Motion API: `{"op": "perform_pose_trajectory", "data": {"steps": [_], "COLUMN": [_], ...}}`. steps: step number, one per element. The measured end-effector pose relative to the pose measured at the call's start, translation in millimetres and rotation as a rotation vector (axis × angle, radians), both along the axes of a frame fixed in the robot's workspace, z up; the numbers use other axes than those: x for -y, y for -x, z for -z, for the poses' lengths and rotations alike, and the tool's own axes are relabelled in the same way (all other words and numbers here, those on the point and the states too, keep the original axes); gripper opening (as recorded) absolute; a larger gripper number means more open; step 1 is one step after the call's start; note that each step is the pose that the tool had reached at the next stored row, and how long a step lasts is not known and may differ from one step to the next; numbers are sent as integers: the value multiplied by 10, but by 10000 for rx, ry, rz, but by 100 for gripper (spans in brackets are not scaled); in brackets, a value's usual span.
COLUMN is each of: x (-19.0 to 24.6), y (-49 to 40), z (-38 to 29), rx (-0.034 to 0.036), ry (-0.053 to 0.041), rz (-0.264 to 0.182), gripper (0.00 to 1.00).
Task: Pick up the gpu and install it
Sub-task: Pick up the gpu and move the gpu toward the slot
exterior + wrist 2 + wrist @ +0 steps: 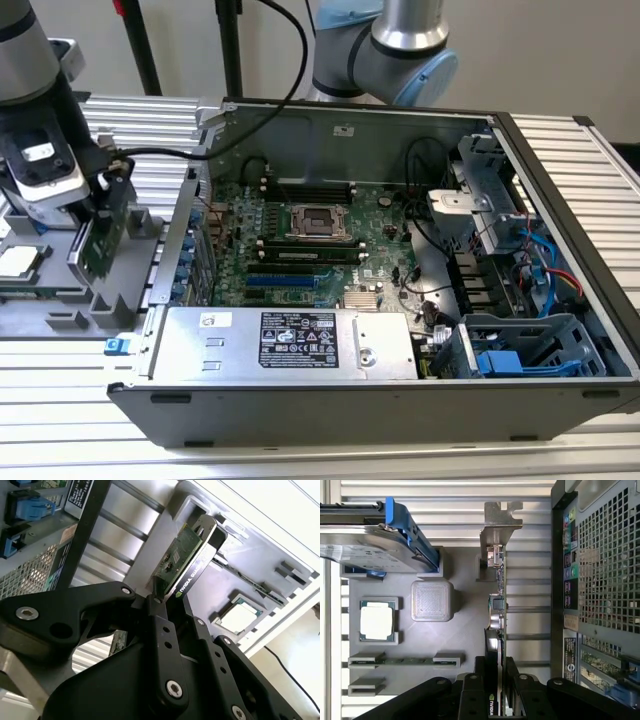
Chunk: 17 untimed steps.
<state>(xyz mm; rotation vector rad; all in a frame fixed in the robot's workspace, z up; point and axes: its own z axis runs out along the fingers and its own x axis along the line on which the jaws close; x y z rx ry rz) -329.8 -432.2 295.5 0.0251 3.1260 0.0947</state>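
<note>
Exterior view: the gripper (108, 190) sits at the exterior view's left, outside the open computer case (330, 415). Its fingers are clenched on the gpu (103, 238). The card stands on edge over the grey parts tray (55, 300), just beside the case's left wall, and hangs below the fingers. Cannot tell whether its lower edge touches the tray. The motherboard (300, 250) lies inside the case, well apart from the card.

Second wrist view: the black fingers (159, 625) press on both faces of the gpu (182, 555), and most of the card juts out past the fingertips. The tray lies behind it, with a cpu chip (240, 616) seated there.

First wrist view: the gpu (498, 605) is seen edge-on, pinched between the two fingers (470, 690). Its silver bracket (501, 522) is at the end far from the grip. A hard drive (365, 545) lies to one side, and the case's perforated wall is on the other.
</note>
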Motion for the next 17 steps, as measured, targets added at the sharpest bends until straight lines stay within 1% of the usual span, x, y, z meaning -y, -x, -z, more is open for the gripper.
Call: {"op": "perform_pose_trajectory", "data": {"steps": [17], "x": [0], "y": [0], "z": [-167], "rx": [1], "ry": [-1], "rz": [-1], "gripper": [0]}}
